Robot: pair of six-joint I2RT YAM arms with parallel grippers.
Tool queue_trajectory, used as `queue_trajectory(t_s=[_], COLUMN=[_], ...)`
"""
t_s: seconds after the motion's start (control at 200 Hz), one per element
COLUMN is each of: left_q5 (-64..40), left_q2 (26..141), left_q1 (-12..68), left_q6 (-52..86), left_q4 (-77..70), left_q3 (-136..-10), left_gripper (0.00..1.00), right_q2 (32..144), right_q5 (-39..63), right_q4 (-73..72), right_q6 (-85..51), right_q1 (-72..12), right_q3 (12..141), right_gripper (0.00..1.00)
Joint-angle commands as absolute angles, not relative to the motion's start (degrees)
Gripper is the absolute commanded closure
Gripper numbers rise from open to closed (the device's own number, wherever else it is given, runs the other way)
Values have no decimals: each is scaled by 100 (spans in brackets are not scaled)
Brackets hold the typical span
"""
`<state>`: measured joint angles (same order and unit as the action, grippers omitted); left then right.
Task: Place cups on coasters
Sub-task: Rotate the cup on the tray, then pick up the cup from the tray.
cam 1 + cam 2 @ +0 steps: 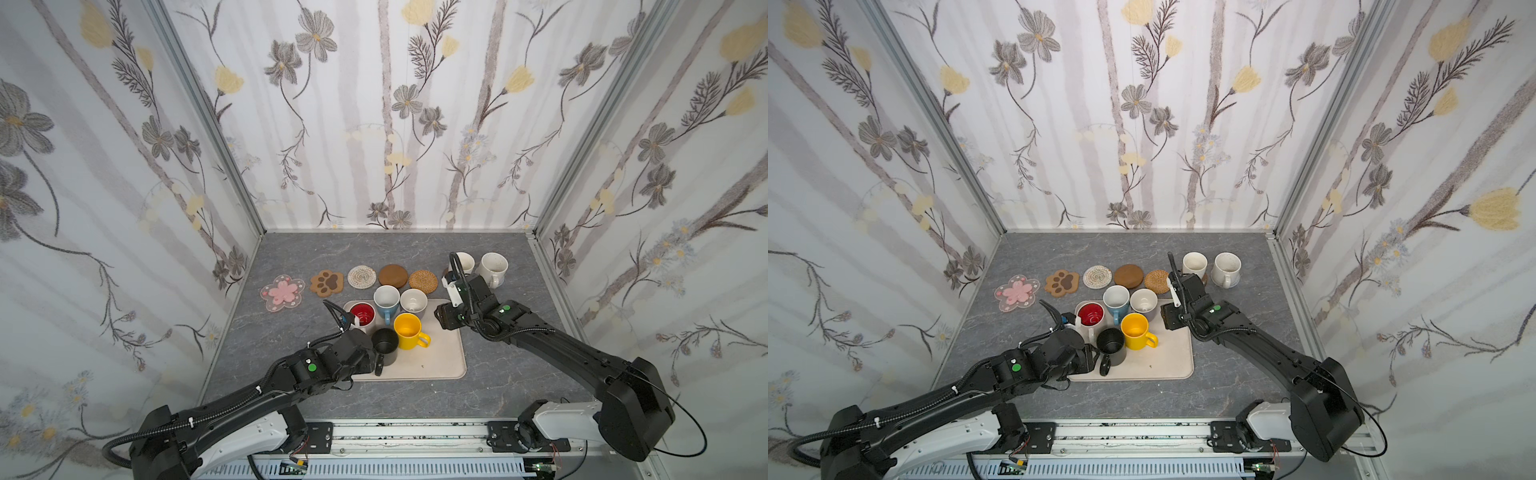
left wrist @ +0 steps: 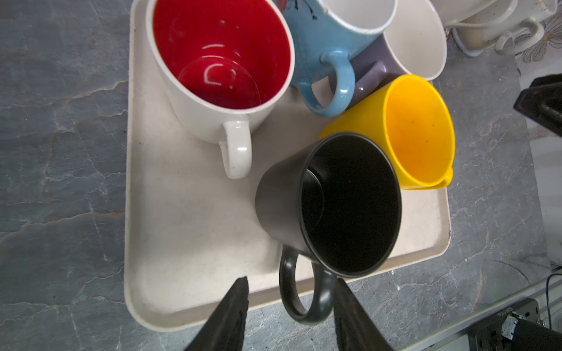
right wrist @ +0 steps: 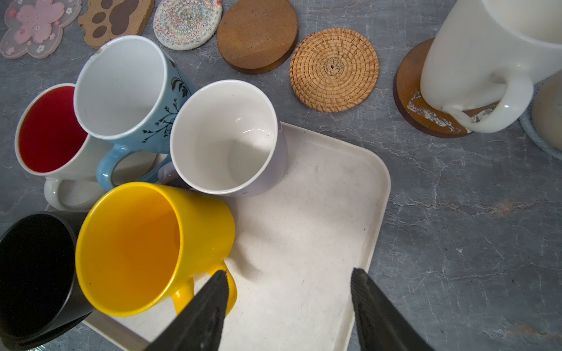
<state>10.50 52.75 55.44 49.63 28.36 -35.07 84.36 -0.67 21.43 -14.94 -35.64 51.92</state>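
Left tool (image 2: 291, 279): released; fingers stand either side of the black mug's handle, not clenched on it.
Black mug (image 2: 334, 206): upright on the beige tray (image 2: 182, 243), handle toward the left arm, just beside the yellow mug.
Right tool (image 3: 289, 272): released, grasping nothing; hangs over a bare part of the tray, one finger just beside the yellow mug's handle.
Yellow mug (image 3: 130, 249): upright on the tray, between the black mug and the lavender mug.
Lavender mug (image 3: 225, 136): white inside, upright at the tray's far edge.
Light blue mug (image 3: 121, 88): at the tray's far edge; black branch-and-leaf print on its side, chipped rim.
White mug with red inside (image 2: 219, 54): upright at the tray's left far corner.
Cream mug (image 3: 486, 60): stands on the glossy brown disc (image 3: 410, 100), off-centre; the disc shows white scuffing.
Speckled cream mug (image 1: 493, 266): stands on the grey knitted coaster (image 3: 535, 133), right of the other cream mug.
Bare coasters, row behind the tray, left to right: pink blossom (image 1: 282, 293), brown paw (image 1: 327, 282), whitish woven (image 1: 362, 276), wooden disc (image 1: 393, 275), woven rattan (image 1: 423, 281).
Surface (image 1: 498, 374): grey, marbled.
Writing: small print on a black box (image 2: 501, 325) at the surface's edge, too small to read.
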Motion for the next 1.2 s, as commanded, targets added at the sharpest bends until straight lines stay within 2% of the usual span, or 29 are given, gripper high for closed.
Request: queue_trajectory(t_s=[0.0, 0.15, 0.46, 0.899, 1.199], left_q5=[1428, 1620, 1439, 886, 443], left_q2=[5277, 5411, 5720, 5618, 5493], left_q1=[5550, 5509, 4931, 4072, 3491], left_q6=[4967, 4670, 3938, 3512, 3394], left_q4=[2883, 2907, 2896, 2806, 2620], left_q3=[-3710, -4106, -4839, -4762, -4484], left_gripper=[47, 41, 29, 23, 18], right_q2=[8350, 8280, 8453, 9507, 10111], right_q5=[21, 33, -35, 26, 105], right_q4=[1907, 2022, 2318, 2475, 2628], right_q6=[-1436, -1330, -1149, -836, -598], right_q1=[-3666, -3894, -4555, -4662, -4873], right_q3=[5128, 5071, 5080, 5618, 6019], right_gripper=[36, 37, 31, 30, 43])
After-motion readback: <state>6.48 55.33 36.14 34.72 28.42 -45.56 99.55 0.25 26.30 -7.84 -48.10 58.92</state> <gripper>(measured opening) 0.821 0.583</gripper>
